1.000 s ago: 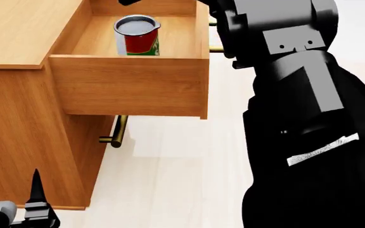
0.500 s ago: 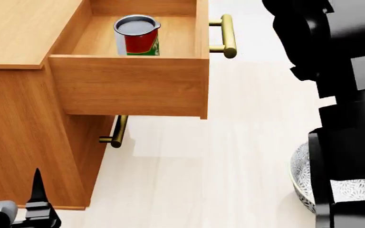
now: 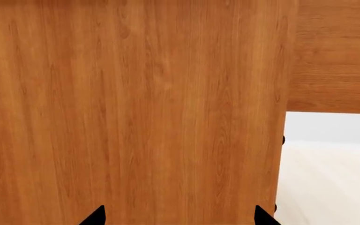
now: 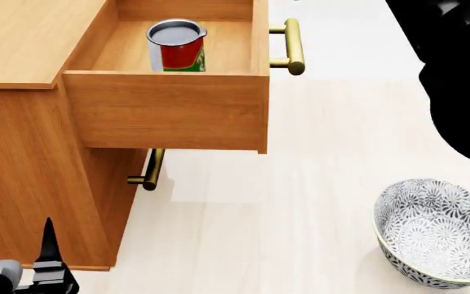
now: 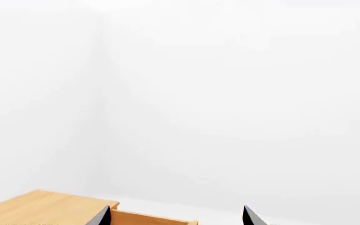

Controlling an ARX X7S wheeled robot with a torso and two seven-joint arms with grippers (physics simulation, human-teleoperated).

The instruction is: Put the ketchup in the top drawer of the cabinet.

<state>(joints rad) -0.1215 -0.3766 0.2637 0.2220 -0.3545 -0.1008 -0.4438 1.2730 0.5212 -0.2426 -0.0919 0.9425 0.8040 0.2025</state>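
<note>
Ketchup [image 4: 178, 46] stood in open top drawer [image 4: 166, 110], well clear of both wide-open, empty grippers; a hard shove shut might topple it.

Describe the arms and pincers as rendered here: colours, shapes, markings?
Right arm: bulky matte black mass, no markings or cables showing. Left pincer: two black pointed fingertips; the head view adds a tapering black finger on a ribbed black block beside a grey housing.

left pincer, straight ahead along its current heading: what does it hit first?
Most likely the large orange-brown wood-grain cabinet: its flat wooden panel fills the left wrist view ahead of the open left pincer. How close it is is unclear.
</note>
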